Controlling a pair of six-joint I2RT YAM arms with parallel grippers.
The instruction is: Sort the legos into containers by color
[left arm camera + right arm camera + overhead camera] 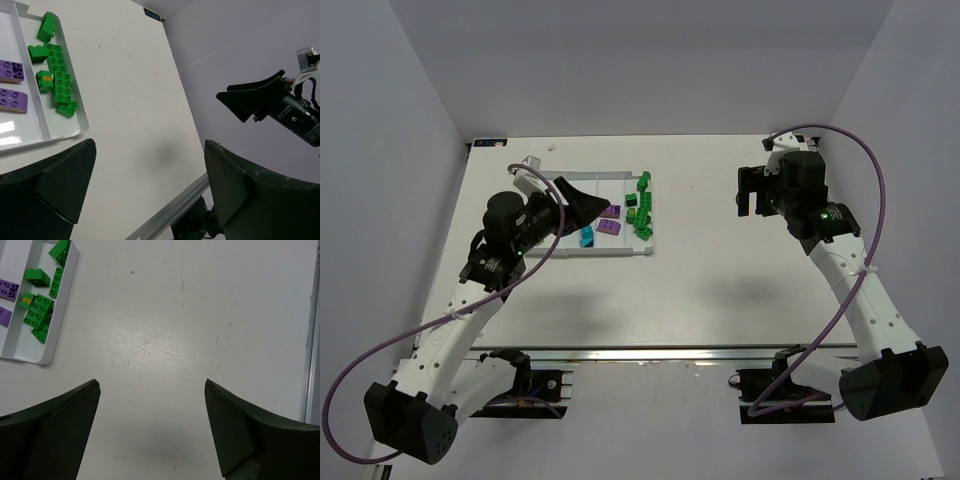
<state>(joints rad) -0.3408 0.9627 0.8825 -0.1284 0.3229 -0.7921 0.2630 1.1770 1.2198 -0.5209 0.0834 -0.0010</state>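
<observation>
Lying just beside left gripper [586, 208]: legos [642, 208]

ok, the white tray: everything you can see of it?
Shallow white plastic tray, rectangular, with a raised rim and ridges splitting it into long lanes. It lies flat on the table, left of centre. Green bricks lie in the rightmost lane, purple bricks in the next, a teal brick beyond. The open left gripper hangs over its left part, hiding it.

Colours — tray and bricks
White tray [615, 251]; green legos [642, 210], one green brick [46, 78] with a yellow mark; purple legos [609, 220]; one teal-blue brick [587, 237] — tabletop [720, 290] off-white, faint streaky grain; cable [860, 160] purple.
</observation>
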